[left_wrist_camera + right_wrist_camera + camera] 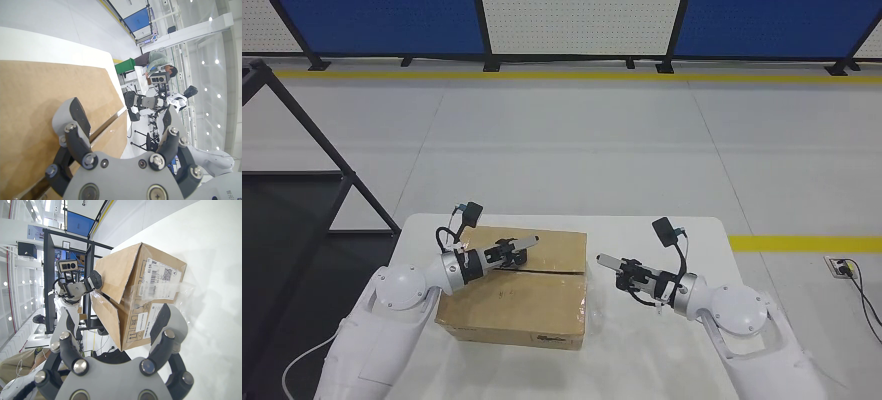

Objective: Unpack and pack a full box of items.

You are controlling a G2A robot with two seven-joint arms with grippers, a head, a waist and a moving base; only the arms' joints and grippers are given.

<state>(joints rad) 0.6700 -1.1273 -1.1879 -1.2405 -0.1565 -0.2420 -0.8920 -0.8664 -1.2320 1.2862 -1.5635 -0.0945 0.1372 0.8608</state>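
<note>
A brown cardboard box (517,300) lies on the white table (642,232), its two top flaps meeting at a slightly raised seam. My left gripper (517,252) is open over that seam near the box's far side. In the left wrist view, one of the fingers (79,115) rests by the gap between the flaps (47,91). My right gripper (617,270) is open just off the box's right end, holding nothing. The right wrist view shows the labelled end of the box (157,279) ahead of the right gripper (115,321), with the left gripper (94,279) on a flap.
Loose clear plastic film (170,289) clings to the box's labelled end and trails onto the table (594,318). A black metal rack (302,130) stands off the table's left side. Bare table lies behind and to the right of the box.
</note>
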